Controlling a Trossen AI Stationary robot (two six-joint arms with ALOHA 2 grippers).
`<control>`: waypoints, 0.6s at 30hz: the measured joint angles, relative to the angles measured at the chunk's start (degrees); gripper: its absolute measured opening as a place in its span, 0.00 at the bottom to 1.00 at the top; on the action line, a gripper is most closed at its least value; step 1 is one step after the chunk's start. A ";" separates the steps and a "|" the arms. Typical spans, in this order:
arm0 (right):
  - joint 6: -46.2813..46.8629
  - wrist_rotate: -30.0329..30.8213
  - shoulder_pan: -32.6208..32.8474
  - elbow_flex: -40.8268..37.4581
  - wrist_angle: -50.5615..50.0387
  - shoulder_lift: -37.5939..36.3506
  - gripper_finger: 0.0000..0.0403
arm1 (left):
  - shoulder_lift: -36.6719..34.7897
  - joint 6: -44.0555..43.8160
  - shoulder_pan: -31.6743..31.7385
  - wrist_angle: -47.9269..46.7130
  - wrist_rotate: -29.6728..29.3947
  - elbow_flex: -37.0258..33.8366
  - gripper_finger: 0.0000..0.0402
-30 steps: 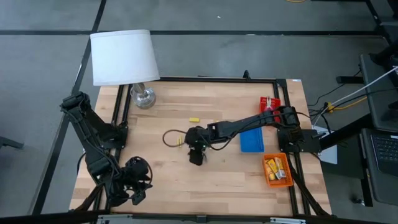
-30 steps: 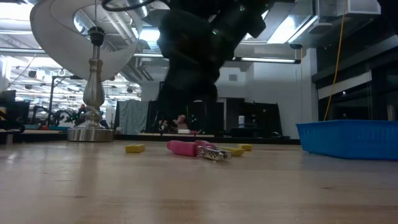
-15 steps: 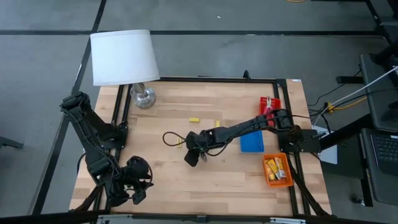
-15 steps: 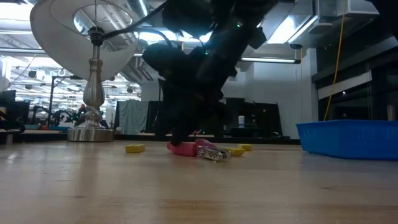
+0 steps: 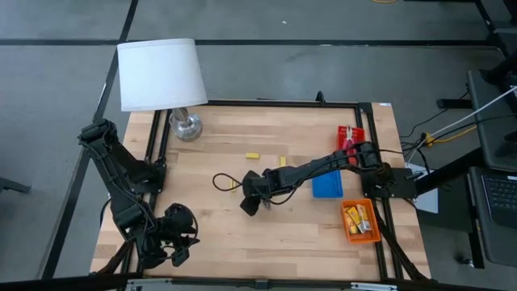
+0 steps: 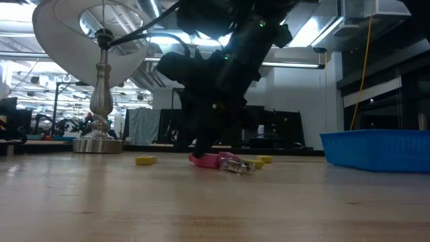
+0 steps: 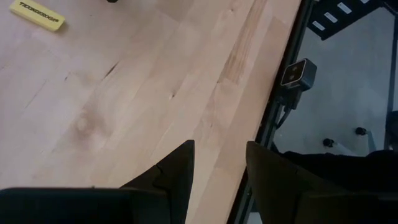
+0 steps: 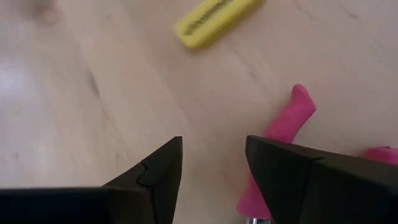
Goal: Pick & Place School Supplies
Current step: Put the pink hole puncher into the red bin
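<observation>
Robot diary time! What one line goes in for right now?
right gripper open, low beside pink-handled tool | yellow oblong piece nearby | left gripper open, waiting at table's front-left corner

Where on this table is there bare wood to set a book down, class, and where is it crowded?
Bare: the near strip between the parked left gripper and the orange tray, and the wood between the lamp and the yellow piece. Crowded: mid-table, where the right gripper, jaws open, hovers by the pink-handled tool, and the right edge with its trays.
</observation>
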 joint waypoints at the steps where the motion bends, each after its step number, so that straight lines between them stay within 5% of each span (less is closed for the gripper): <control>1: 1.02 0.21 -0.09 -0.06 -0.61 -0.15 0.46 | 0.00 0.00 0.00 -0.02 -0.01 0.00 0.35; 18: 11.38 2.10 0.10 4.70 -10.37 -0.02 0.46 | 0.00 0.67 0.00 0.00 -0.76 0.00 0.35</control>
